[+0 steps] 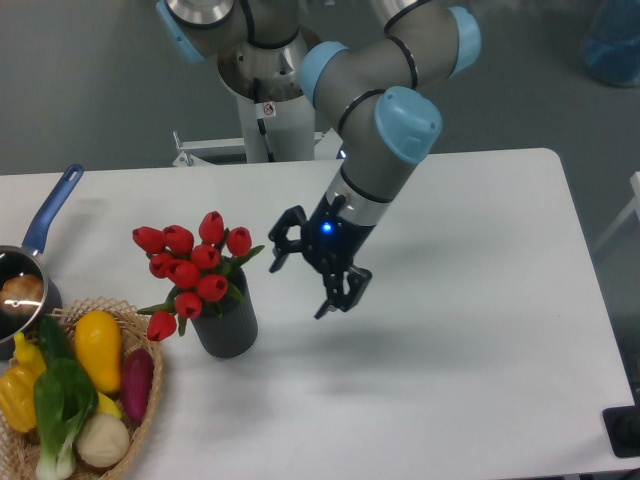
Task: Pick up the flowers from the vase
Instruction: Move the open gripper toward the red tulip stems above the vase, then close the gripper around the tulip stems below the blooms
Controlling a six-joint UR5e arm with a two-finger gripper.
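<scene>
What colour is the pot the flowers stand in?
Dark grey, with fine ribs down its sides: the short ribbed vase, clear in the fixed camera view.

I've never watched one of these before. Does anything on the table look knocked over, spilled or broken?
Nothing stands out. The vase stands upright with the flowers in it, and the open gripper hangs apart to their right.

— Where's the gripper [312,268]?
— Above the table [480,330], fingers spread, just right of the flowers [190,268].
— And the flowers?
— Standing in the vase [226,326], beside the wicker basket [150,400].
</scene>
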